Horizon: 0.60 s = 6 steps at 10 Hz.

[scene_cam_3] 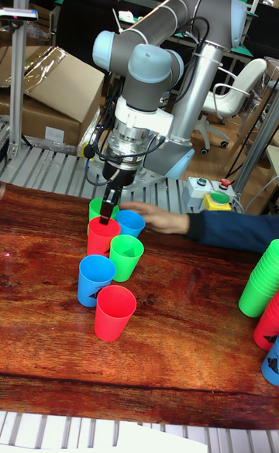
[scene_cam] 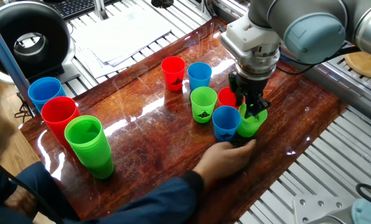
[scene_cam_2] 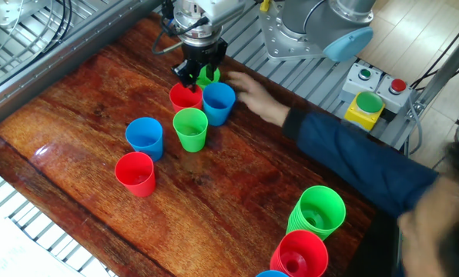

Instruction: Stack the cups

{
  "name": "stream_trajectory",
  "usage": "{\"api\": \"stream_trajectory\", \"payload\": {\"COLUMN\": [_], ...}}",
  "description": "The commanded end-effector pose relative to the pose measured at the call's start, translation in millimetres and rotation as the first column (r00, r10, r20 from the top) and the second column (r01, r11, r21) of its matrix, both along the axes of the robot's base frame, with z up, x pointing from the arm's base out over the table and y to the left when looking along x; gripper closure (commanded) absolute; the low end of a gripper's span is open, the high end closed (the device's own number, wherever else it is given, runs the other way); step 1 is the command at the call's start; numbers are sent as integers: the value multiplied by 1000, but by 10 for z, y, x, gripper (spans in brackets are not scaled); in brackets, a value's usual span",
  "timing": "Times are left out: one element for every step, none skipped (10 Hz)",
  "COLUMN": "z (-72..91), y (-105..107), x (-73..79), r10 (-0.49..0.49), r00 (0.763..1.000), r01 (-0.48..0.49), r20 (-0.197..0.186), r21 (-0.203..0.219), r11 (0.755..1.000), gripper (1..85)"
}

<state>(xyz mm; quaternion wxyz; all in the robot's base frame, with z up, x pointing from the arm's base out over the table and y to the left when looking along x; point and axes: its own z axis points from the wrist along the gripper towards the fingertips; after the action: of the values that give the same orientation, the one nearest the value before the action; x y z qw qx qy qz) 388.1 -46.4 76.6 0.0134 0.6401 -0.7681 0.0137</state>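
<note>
My gripper (scene_cam: 253, 111) is partly open around the rim of a green cup (scene_cam: 252, 122), which stands on the wooden table (scene_cam: 142, 134). From the opposite side the gripper (scene_cam_2: 197, 73) covers part of that green cup (scene_cam_2: 209, 75). A blue cup (scene_cam: 226, 122) stands right beside it, with a red cup (scene_cam: 228, 98) behind, partly hidden. Another green cup (scene_cam: 203, 103) stands to their left. Farther back are a second blue cup (scene_cam: 199, 75) and a second red cup (scene_cam: 173, 73). All the cups are upright with their mouths up.
A person's hand (scene_cam: 230, 151) rests on the table just in front of the blue and green cups, the sleeve (scene_cam: 167, 196) reaching in from the near edge. Tall piles of blue (scene_cam: 45, 92), red (scene_cam: 61, 115) and green (scene_cam: 89, 144) cups stand at the left.
</note>
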Motion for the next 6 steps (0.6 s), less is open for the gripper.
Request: {"api": "stream_trajectory", "payload": {"z": [11,11,12,25,62,82], "y": [29,41,47,44,21,-1], "x": [51,47,55,66,93,118], "r10": [-32,-43,-51,-57,-54,-46], "r00": [999,999,998,998,998,998], "r01": [32,43,50,56,53,45], "r20": [20,18,22,23,26,31], "r21": [14,19,22,23,17,13], "r11": [999,999,998,998,998,999], "gripper": [623,710,767,817,843,843]}}
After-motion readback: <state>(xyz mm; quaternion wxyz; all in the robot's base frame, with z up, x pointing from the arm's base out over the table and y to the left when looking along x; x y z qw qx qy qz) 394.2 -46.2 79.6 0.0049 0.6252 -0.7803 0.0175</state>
